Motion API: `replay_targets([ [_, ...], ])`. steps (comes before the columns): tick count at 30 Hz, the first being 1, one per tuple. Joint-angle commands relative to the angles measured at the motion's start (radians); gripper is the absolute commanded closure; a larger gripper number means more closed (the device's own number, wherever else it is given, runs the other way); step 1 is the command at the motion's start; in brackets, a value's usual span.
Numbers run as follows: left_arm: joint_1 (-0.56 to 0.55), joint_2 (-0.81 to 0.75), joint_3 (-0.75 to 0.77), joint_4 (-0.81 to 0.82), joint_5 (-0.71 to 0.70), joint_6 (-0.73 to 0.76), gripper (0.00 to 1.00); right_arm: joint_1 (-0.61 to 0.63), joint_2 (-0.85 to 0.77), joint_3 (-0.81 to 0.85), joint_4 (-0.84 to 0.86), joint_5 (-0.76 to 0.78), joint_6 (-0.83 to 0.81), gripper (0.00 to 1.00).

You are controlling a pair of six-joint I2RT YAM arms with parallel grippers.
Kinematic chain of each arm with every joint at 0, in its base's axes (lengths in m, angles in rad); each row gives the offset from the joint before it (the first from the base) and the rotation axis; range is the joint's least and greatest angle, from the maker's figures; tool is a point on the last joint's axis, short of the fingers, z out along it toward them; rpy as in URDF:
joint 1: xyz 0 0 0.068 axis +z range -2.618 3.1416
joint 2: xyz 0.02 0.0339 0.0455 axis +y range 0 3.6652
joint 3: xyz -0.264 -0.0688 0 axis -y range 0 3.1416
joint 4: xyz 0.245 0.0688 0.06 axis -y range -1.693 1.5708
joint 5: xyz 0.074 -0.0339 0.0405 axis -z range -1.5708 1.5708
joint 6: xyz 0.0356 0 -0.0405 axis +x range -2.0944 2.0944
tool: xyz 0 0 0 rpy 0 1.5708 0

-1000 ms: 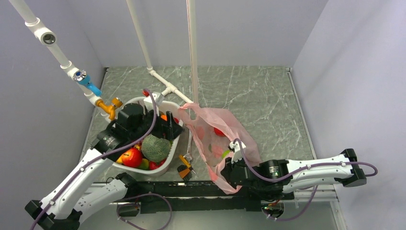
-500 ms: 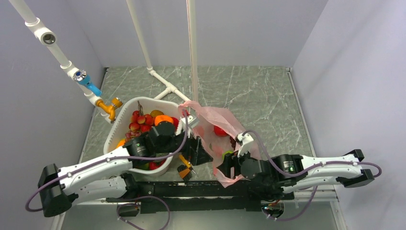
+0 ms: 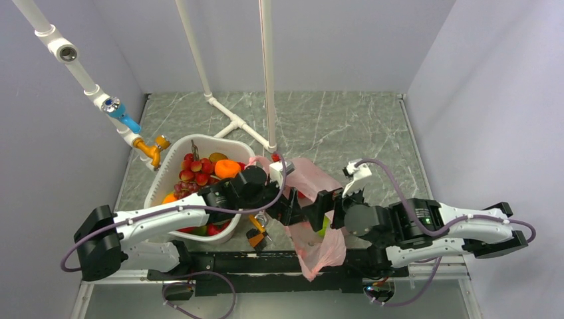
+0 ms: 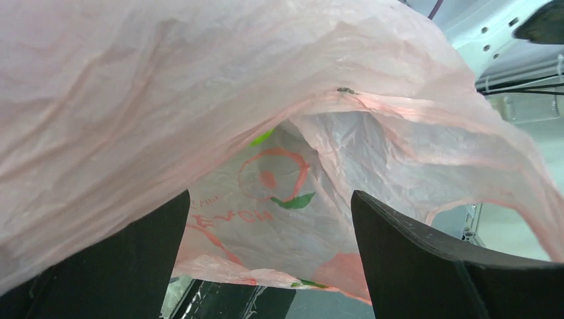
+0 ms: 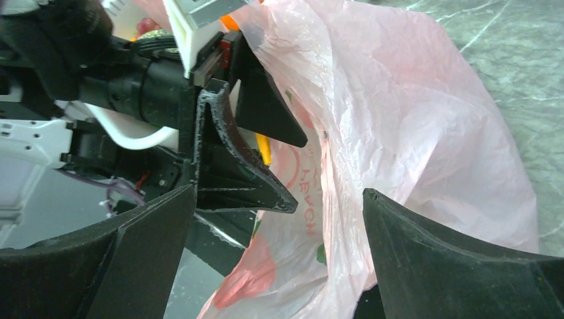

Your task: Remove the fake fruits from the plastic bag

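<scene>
Bag (image 4: 199,86) btwn 2 L gripper (image 4: 267,196) fingers, prob. loose.

The left arm (image 3: 159,216) stretches low to the right and the right arm (image 3: 459,229) high to the left, so their wrists nearly meet mid-worktop. The left claw (image 4: 269,199) and right claw (image 5: 279,191) face each other, fingers spread wide.

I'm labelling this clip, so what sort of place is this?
Likely a robotics lab test cell: plain grey walls, a marble-patterned table, and a white pipe frame with a mock tap.
</scene>
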Motion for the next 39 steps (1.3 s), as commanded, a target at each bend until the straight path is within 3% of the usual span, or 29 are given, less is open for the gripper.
replay_targets([
  [1,-0.015,0.031,0.014,0.026,-0.037,-0.005,0.04,0.002,-0.117,-0.096,0.237,-0.019,-0.131,0.01],
  [3,-0.017,0.032,0.005,0.012,-0.053,-0.008,0.04,0.001,-0.134,-0.105,0.243,0.001,-0.112,0.01],
  [6,-0.025,0.033,-0.01,0.003,-0.067,-0.017,0.04,0.002,-0.118,-0.051,0.028,0.068,0.034,0.01],
  [11,-0.043,0.047,-0.039,0.051,-0.078,-0.043,0.03,0.002,-0.11,-0.092,-0.179,-0.056,0.182,0.01],
  [18,-0.106,0.184,0.07,0.006,-0.145,-0.003,0.02,0.003,-0.07,-0.324,-0.05,-0.28,0.269,0.03],
  [22,-0.144,0.253,0.106,0.02,-0.175,0.004,0.08,0.004,0.068,-0.332,-0.142,-0.272,0.342,0.3],
  [24,-0.159,0.285,0.109,0.034,-0.185,-0.002,0.11,0.004,0.14,-0.328,-0.184,-0.263,0.359,0.49],
  [27,-0.175,0.318,0.11,0.069,-0.187,-0.01,0.17,0.006,0.184,-0.337,-0.194,-0.26,0.351,0.74],
  [29,-0.184,0.341,0.122,0.077,-0.186,-0.01,0.21,0.007,0.173,-0.339,-0.192,-0.254,0.348,0.84],
  [36,-0.2,0.369,0.128,0.094,-0.229,-0.013,0.29,0.008,-0.113,-0.366,-0.21,-0.223,0.345,1.0],
  [39,-0.2,0.388,0.138,0.1,-0.237,-0.012,0.3,0.007,-0.248,-0.402,-0.177,-0.222,0.336,1.0],
])
